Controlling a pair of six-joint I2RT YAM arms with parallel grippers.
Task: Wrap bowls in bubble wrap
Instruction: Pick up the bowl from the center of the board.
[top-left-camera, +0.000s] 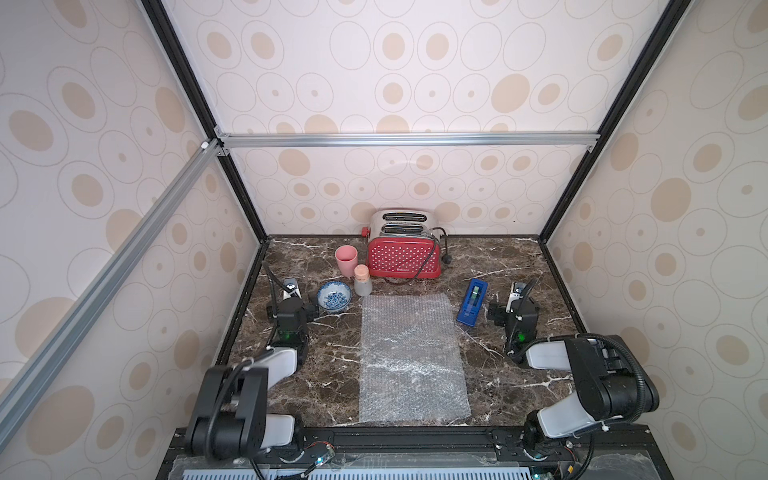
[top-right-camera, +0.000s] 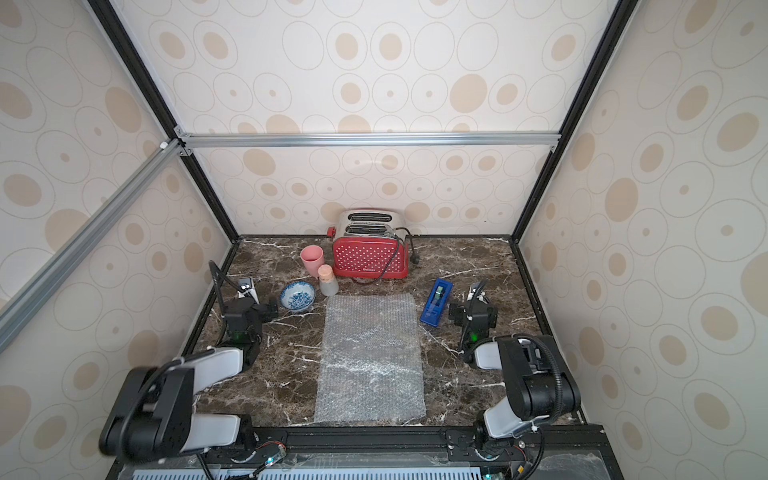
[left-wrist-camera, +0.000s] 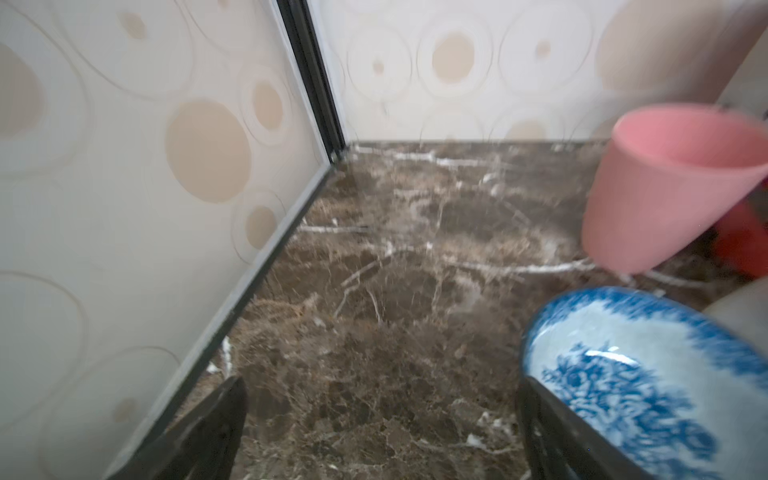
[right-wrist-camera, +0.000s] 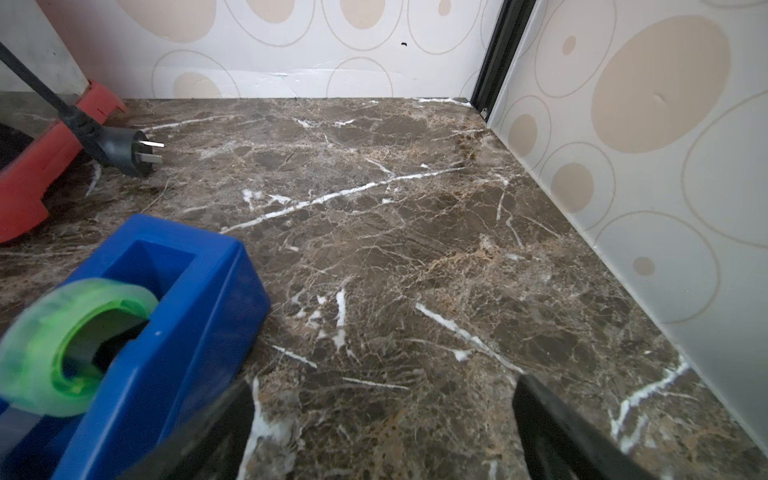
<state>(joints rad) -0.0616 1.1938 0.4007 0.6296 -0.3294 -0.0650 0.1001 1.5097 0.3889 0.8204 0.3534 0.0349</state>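
Presently: bowl (top-left-camera: 334, 296), porcelain, is sitting off the far corner of the bubble wrap (top-left-camera: 411, 357); probably light, slick, chippable; rim pinch advised; left fingers (left-wrist-camera: 208, 436) and right fingers (right-wrist-camera: 561, 428) are gaping, empty.

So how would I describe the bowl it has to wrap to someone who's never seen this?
Start at the red polka-dot toaster at the back. Next to it stands a pink cup, and just in front of the cup sit a corked bottle and the bowl. The bowl is the low, wide one, white with blue painted patterns.
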